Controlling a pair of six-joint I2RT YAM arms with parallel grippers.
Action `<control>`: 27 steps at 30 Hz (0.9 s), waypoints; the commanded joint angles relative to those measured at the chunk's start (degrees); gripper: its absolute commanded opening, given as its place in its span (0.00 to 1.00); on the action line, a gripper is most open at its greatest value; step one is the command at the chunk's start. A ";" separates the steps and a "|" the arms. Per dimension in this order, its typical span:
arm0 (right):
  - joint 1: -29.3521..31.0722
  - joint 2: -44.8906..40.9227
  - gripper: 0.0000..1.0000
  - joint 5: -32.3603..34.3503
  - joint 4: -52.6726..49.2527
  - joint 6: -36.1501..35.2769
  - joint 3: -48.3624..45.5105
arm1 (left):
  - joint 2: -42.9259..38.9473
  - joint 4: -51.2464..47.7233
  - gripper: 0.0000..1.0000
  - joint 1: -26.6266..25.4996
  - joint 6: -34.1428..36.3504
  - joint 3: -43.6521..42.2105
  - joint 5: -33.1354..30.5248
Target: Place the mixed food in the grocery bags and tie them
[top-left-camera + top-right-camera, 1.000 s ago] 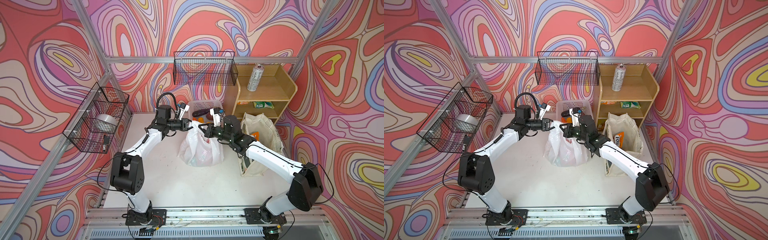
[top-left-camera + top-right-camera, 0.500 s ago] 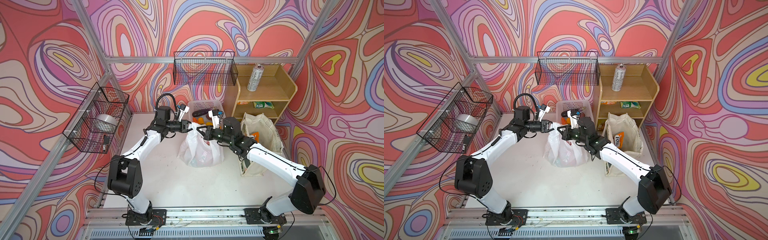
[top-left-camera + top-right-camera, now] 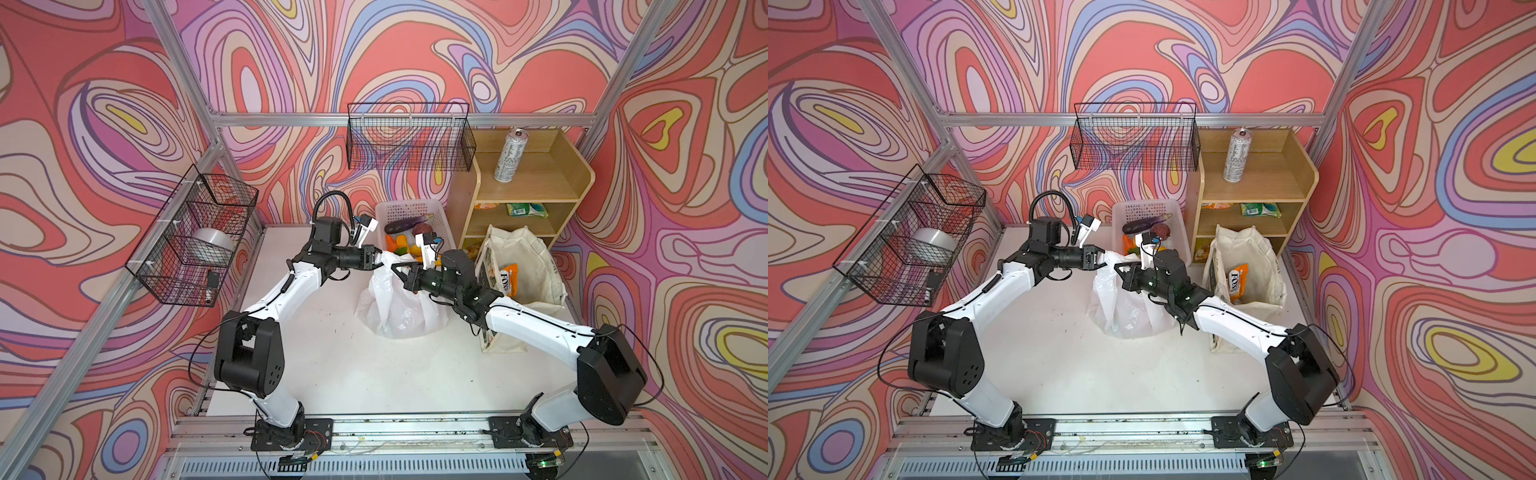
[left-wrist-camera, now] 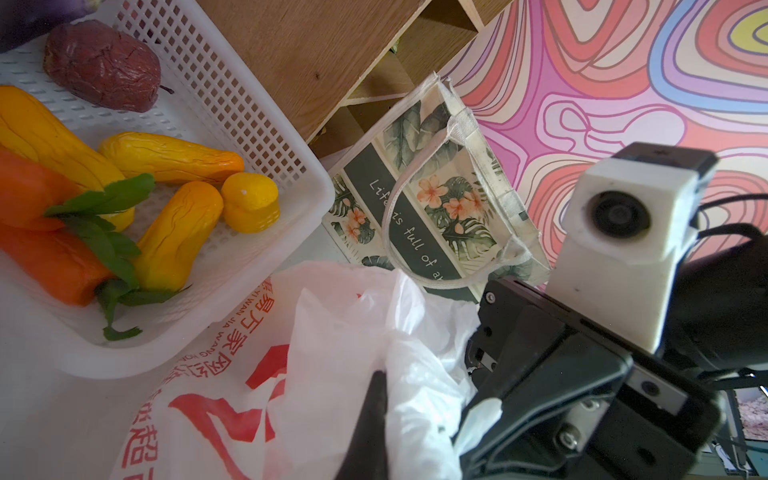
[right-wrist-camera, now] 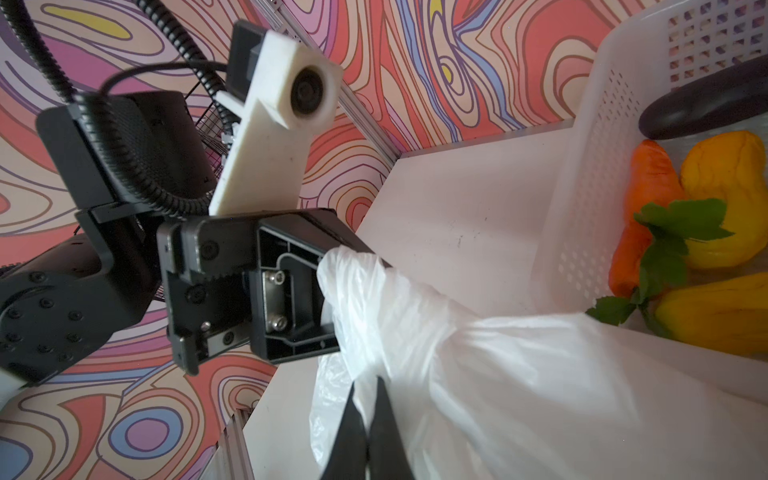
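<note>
Mid-table stands the white plastic bag [image 3: 399, 307]. The right gripper [image 5: 366, 388] pinches its top, fingers together. Plastic bunches over the left gripper [image 3: 377, 261], so I cannot tell its grip. Only the left wrist view shows the bag's red lettering. Both top views show an orange packet [image 3: 508, 279] inside the canvas tote [image 3: 536, 251]. Behind, the white basket [image 3: 409, 203] holds carrots [image 4: 41, 257] and an eggplant [image 3: 399, 226]. A can [image 3: 509, 156] tops the shelf [image 3: 536, 187].

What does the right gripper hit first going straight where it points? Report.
The white plastic bag: its bunched film lies directly ahead of the shut right gripper. Behind the film sits the left gripper, clamped on it; the gap between them is hard to judge.
</note>
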 commanded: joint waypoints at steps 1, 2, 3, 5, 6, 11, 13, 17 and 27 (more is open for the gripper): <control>1.27 0.76 0.00 -2.12 -7.09 0.10 -0.95 | -3.30 1.05 0.16 1.82 3.82 -0.74 -1.72; 1.27 0.74 0.00 -2.12 -7.31 -0.04 -0.76 | -3.56 0.83 0.18 1.82 4.21 -1.47 -1.70; 1.27 0.52 0.00 -2.16 -7.35 0.00 -0.75 | -3.83 0.66 0.19 1.82 4.52 -2.08 -1.77; 1.27 0.23 0.00 -1.95 -7.37 -0.13 -0.92 | -4.53 0.02 0.24 1.82 5.42 -2.93 -1.96; 1.27 0.12 0.00 -1.94 -7.37 -0.21 -1.01 | -4.79 -0.53 0.25 1.82 6.00 -3.06 -2.16; 1.27 -0.08 0.00 -1.59 -7.54 -0.59 -1.10 | -5.18 -5.06 0.32 1.91 9.53 -1.97 -2.20; 1.27 0.07 0.00 -1.23 -7.46 -0.58 -0.92 | -5.28 -10.13 0.34 2.08 12.74 -0.43 -3.08; 1.27 0.54 0.00 -1.32 -7.72 -0.87 -0.23 | -6.25 -18.89 0.38 2.44 17.08 1.65 -14.13; 1.27 1.16 0.00 -1.45 -8.47 -1.88 0.57 | -10.69 -28.92 0.53 2.53 24.04 3.82 -22.13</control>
